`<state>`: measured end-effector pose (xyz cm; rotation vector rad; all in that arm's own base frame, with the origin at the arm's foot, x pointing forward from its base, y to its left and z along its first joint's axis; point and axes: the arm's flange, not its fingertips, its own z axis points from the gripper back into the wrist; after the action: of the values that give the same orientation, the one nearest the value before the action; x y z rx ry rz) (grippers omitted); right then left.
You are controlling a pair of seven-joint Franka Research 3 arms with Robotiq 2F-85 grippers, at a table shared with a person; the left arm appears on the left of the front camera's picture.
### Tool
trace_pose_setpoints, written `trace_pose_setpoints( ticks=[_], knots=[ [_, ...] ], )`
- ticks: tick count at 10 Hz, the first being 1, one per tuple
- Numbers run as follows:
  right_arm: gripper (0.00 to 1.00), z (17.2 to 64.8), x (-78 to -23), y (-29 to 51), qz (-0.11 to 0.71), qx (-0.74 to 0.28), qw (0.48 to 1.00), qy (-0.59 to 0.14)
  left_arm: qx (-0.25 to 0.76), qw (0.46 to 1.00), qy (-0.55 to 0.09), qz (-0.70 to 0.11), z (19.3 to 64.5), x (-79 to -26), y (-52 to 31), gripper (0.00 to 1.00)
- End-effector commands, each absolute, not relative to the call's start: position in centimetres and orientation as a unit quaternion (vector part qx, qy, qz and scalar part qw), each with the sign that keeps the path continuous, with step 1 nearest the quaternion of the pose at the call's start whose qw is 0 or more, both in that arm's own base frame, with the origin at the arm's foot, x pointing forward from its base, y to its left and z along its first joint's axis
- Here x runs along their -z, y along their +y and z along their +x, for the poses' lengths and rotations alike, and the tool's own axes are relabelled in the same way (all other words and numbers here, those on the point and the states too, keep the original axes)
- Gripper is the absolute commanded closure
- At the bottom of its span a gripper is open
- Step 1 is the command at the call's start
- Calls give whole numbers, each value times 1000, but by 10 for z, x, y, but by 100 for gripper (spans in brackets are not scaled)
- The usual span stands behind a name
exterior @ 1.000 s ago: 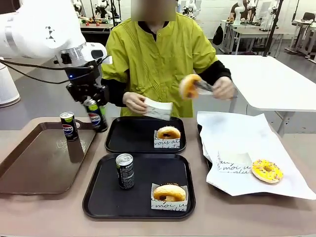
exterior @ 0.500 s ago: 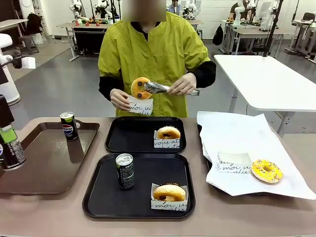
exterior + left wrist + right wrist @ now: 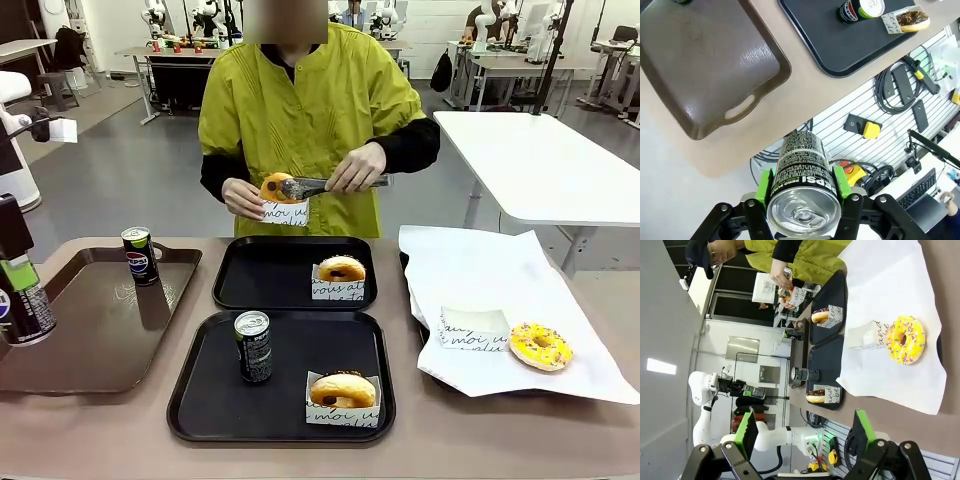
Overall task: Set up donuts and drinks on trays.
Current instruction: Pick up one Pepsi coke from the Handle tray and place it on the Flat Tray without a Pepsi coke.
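From the front, the left hand (image 3: 16, 290) hangs off the desk's (image 3: 110, 425) near corner. It is clamped on an upright Pepsi can (image 3: 28, 312), probably so the can will stand cleanly. The far black tray (image 3: 260, 275), well to the hand's right, has a boxed donut (image 3: 341, 275) but no drink.

In the left wrist view, green pads pinch the can's sides, and the brown tray (image 3: 705, 65) lies beyond.

In the right wrist view, the right hand (image 3: 805, 432) has its fingers apart and holds nothing. The sprinkled donut (image 3: 905, 340) lies ahead.

A robotics lab or workshop hall: an open grey floor (image 3: 120, 180) with white work tables (image 3: 540, 160) standing behind the person. Beside the table (image 3: 805, 85), a slatted panel (image 3: 840, 117) carries coiled cables (image 3: 888, 85) and a yellow switch box (image 3: 871, 131). A keyboard (image 3: 920, 187) lies nearby.
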<state>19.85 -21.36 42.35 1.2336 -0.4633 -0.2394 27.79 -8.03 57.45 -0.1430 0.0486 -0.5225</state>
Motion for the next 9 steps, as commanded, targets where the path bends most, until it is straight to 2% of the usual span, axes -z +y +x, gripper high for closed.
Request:
trace_pose_setpoints(
  ticks=[1,7,9],
  knots=[
    [0,200,-425,-214,580,106,775,-227,259,963,24,-72,277,-577,-81,42],
    [0,200,-425,-214,580,106,775,-227,258,963,24,-71,278,-575,-80,42],
    [0,200,-425,-214,580,106,775,-227,265,962,-18,-65,305,-573,-105,42]
  ],
)
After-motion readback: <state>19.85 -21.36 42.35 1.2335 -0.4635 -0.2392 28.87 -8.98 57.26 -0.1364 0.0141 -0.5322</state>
